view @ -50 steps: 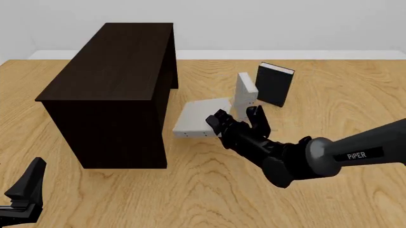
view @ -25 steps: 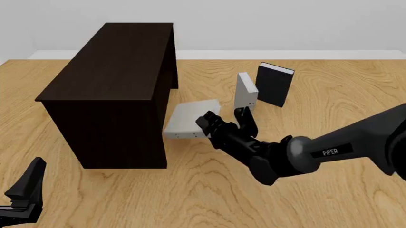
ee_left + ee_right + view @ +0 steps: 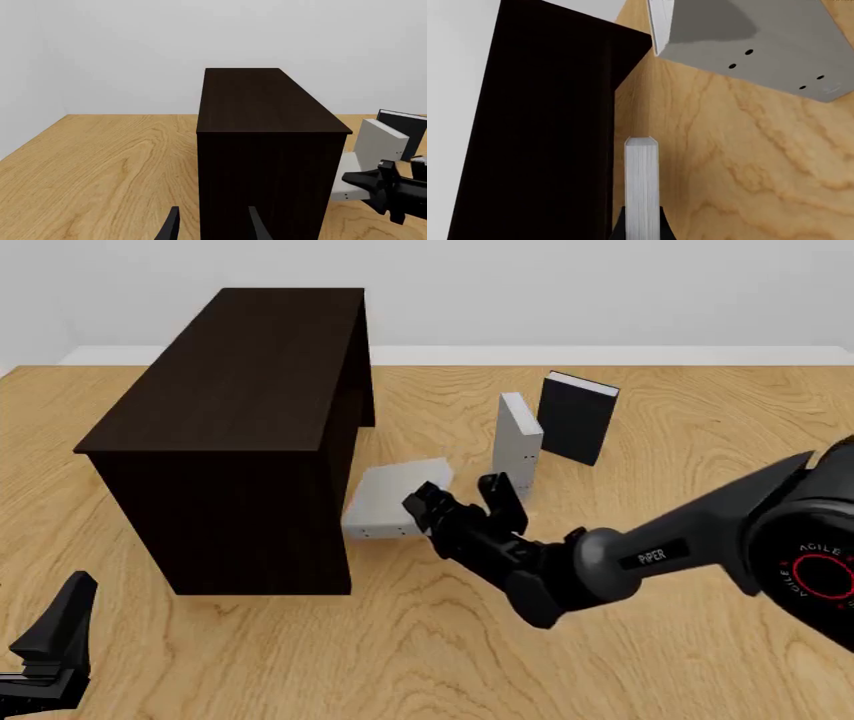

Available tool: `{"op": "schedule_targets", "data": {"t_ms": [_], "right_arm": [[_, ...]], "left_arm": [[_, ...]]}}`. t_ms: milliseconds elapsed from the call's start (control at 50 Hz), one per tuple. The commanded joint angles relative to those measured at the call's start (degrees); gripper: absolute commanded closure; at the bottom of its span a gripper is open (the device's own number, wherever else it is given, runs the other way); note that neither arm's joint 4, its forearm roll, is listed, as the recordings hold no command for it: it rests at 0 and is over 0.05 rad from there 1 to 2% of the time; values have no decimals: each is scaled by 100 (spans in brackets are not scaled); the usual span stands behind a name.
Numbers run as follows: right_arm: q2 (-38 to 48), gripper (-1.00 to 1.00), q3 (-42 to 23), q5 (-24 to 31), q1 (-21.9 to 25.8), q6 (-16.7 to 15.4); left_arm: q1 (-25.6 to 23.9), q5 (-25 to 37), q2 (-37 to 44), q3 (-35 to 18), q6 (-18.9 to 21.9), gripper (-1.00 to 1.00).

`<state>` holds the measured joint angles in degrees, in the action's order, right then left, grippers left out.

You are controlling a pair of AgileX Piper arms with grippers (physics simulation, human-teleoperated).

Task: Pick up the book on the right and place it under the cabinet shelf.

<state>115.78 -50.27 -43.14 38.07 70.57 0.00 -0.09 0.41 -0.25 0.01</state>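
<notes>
Already the pick-up looked done: the right claw [image 3: 457, 502] was clamped on the grey book [image 3: 394, 502], holding it flat and seemingly clear of the surface [image 3: 400, 660], its far edge just beside the dark cabinet [image 3: 234, 430] ahead of the claw. What remained, by my reading, was pushing it on into the cabinet's open side and letting go. Behind the claw stood a second grey book [image 3: 517, 443] and a black book [image 3: 577, 418]. The left claw [image 3: 211, 227] hung idle, narrowly parted, holding nothing
</notes>
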Motion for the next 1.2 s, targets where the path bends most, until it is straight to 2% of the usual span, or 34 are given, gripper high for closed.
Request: {"op": "schedule_targets", "data": {"t_ms": [20,520,1200], "right_arm": [[160,100,-258,-36,-29,120],[513,100,-796,160,259,149],[1226,100,-1513,342,402,182]], "left_arm": [[0,0,0,0,0,-100],[0,0,0,0,0,-100],[0,0,0,0,0,-100]]}}
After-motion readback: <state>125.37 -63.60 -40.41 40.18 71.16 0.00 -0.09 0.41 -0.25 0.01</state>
